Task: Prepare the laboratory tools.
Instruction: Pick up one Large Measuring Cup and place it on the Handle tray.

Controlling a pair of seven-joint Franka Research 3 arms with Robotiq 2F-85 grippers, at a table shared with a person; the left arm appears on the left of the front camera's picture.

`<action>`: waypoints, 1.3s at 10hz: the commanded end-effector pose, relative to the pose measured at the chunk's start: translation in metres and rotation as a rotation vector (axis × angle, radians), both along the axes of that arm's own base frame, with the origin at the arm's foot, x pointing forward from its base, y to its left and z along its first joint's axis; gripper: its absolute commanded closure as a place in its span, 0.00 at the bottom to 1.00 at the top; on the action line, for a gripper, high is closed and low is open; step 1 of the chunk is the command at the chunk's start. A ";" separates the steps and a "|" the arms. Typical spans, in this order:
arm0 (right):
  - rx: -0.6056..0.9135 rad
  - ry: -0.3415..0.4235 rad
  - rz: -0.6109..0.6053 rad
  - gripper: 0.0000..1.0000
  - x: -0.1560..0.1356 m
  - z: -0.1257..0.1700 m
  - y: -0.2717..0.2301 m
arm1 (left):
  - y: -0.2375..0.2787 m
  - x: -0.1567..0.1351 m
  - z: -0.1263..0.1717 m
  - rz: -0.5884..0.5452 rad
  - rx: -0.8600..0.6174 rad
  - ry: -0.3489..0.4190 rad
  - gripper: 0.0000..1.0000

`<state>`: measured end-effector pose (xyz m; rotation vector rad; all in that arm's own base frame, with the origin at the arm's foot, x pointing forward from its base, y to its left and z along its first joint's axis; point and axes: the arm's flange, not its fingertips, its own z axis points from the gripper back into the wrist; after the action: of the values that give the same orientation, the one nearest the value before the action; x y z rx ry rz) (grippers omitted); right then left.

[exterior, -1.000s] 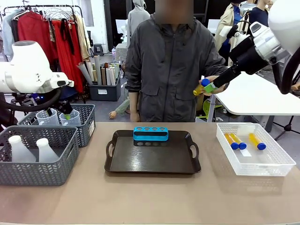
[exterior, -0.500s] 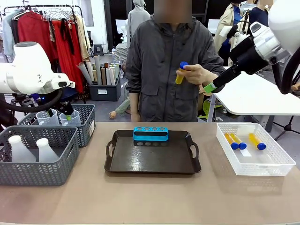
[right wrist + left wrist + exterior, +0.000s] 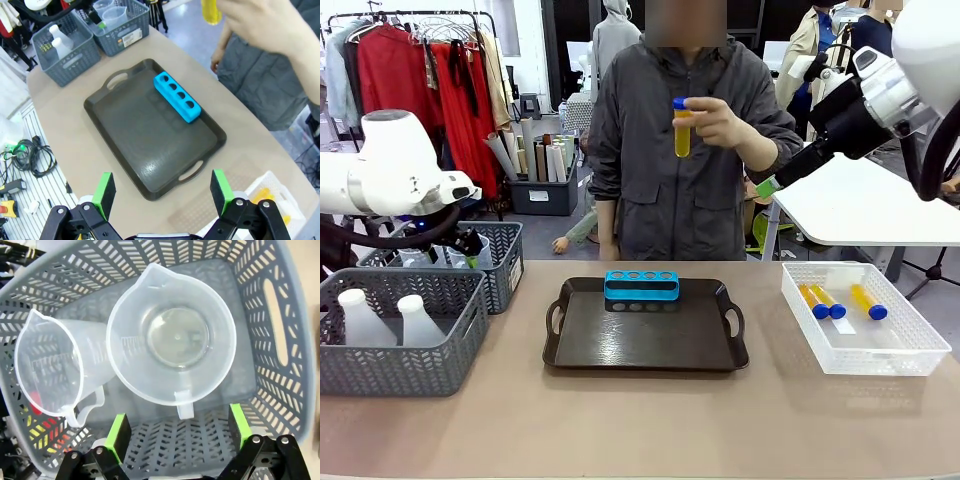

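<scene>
The blue 4-hole rack (image 3: 640,286) stands empty at the far edge of the tray (image 3: 570,345). 1 yellow-filled, blue-capped test tube (image 3: 681,128) is upright in the person's hand (image 3: 720,125). 3 more (image 3: 832,302) lie flat in the right crate (image 3: 910,365). 2 clear beakers (image 3: 172,335) sit mouth-up in the far left basket (image 3: 280,315). 2 white flasks (image 3: 360,318), seemingly capped, stand in the near left basket (image 3: 400,370).

The rack (image 3: 640,286) sits at the far edge of the tray (image 3: 650,345), in the middle of the table (image 3: 640,430). Left, the far basket (image 3: 508,265) stands behind the near basket (image 3: 400,360); right, the crate (image 3: 880,362) holds three tubes (image 3: 868,301).
</scene>
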<state>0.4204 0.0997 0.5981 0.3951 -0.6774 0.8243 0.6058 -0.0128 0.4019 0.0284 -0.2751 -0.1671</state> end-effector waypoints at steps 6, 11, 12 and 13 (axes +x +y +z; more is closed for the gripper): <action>-0.002 -0.002 0.010 0.00 0.000 0.000 -0.001 | 0.002 0.001 -0.013 0.002 0.020 -0.043 0.58; -0.002 -0.002 0.010 0.00 0.000 0.000 -0.001 | 0.002 -0.005 -0.008 -0.024 0.035 -0.038 1.00; -0.002 -0.002 0.010 0.00 0.000 0.000 -0.001 | 0.003 -0.008 -0.003 -0.028 0.030 -0.044 1.00; -0.002 -0.002 0.010 0.00 0.000 0.000 -0.001 | 0.004 -0.011 0.008 -0.048 0.001 -0.055 1.00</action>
<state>0.4204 0.0997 0.5980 0.3952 -0.6773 0.8244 0.6063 -0.0130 0.4001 0.0479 -0.3141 -0.1925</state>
